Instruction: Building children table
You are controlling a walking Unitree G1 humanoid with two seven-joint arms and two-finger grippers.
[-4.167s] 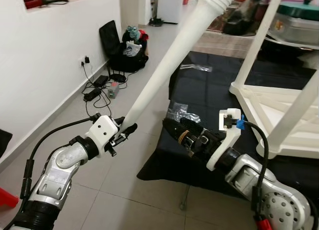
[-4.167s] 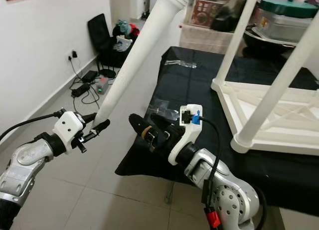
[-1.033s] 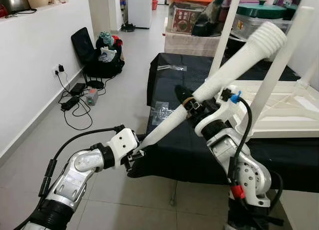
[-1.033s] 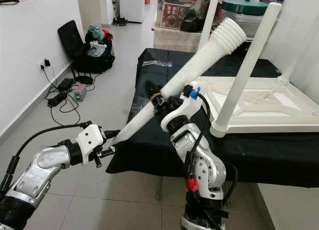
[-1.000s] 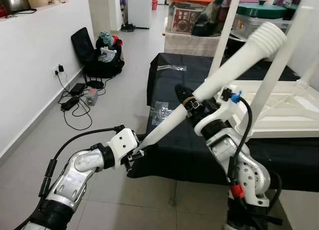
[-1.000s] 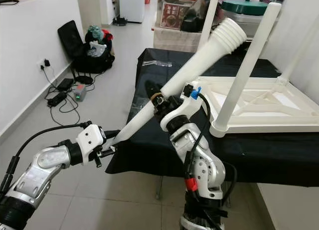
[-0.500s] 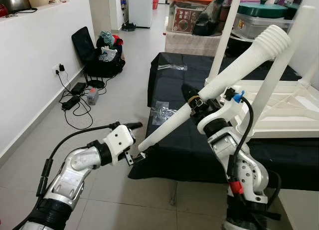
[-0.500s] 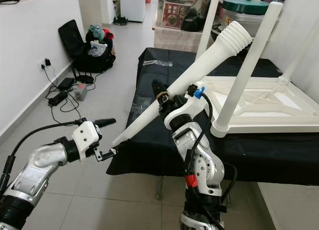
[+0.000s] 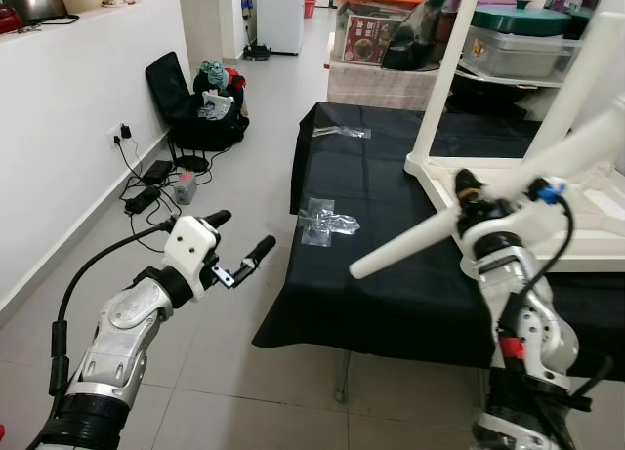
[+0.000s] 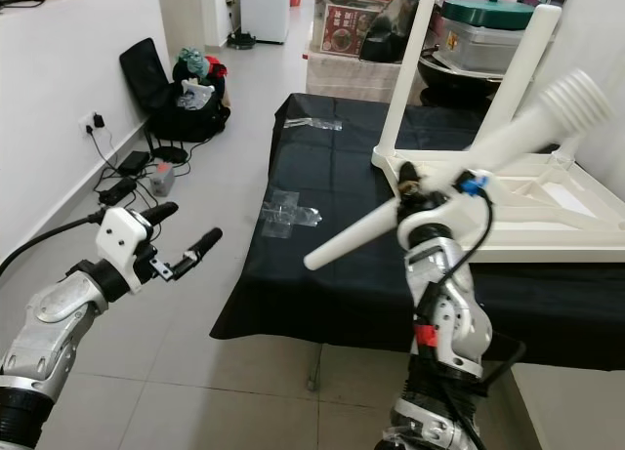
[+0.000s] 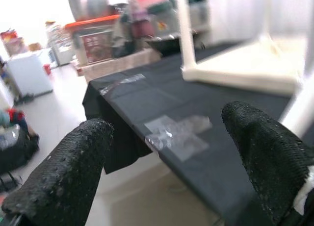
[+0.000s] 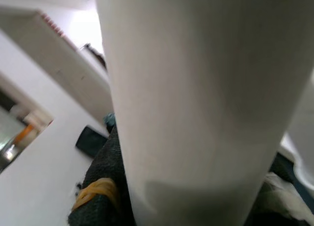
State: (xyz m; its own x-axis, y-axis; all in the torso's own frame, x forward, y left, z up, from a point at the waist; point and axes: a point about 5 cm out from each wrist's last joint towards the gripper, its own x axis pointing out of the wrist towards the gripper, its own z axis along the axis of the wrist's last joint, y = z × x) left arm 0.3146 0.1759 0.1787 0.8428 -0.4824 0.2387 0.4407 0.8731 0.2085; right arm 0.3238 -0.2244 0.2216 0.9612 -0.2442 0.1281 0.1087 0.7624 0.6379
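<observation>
One table leg (image 10: 459, 170), gripped mid-length by the right claw (image 10: 418, 188), points its ribbed end toward the upturned table (image 10: 547, 221), while the left claw (image 9: 239, 243) gapes wide and empty.

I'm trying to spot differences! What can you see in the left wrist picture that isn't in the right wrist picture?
Left wrist picture alone: two open black fingers, the black cloth with a cross of clear tape on it, the upside-down white table, and boxes behind.

Right wrist picture alone: a big close-up of the white table leg the right gripper holds, and a yellow band on its finger.

Both: white table parts and a bright, blurry room.
</observation>
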